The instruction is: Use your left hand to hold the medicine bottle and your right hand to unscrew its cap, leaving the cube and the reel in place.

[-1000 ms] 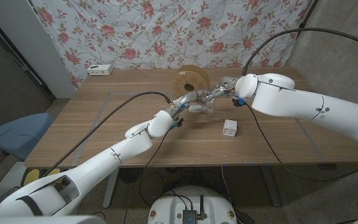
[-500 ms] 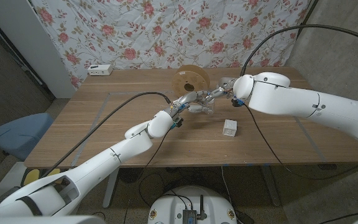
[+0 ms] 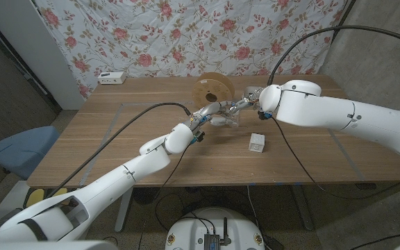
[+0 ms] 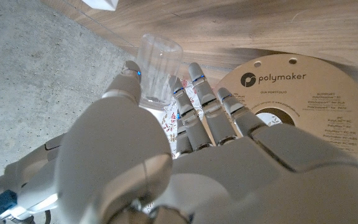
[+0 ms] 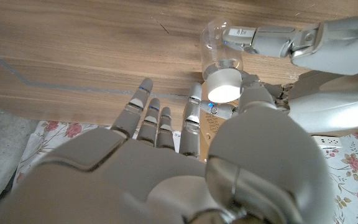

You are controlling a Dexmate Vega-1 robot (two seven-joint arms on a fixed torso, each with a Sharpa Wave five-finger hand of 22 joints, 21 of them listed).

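The medicine bottle [image 3: 228,119] is clear with a white cap [image 5: 222,86] and is held up off the table's middle, just in front of the reel. My left hand [image 3: 211,111] grips the bottle's body [image 4: 157,68], fingers wrapped around it [image 5: 272,37]. My right hand [image 3: 246,104] comes in from the other side. In the right wrist view its thumb and a finger are open around the cap, while its other fingers [image 5: 145,106] stay spread.
The tan cardboard reel [image 3: 212,89] lies directly behind the hands, its label side close to my left hand [image 4: 303,93]. A white cube [image 3: 257,142] sits on the table nearer the front right. A white power strip [image 3: 112,77] lies at the back left edge.
My right arm has shifted slightly left and turned a little at the cap. The left hand, bottle, cube and reel have stayed put.
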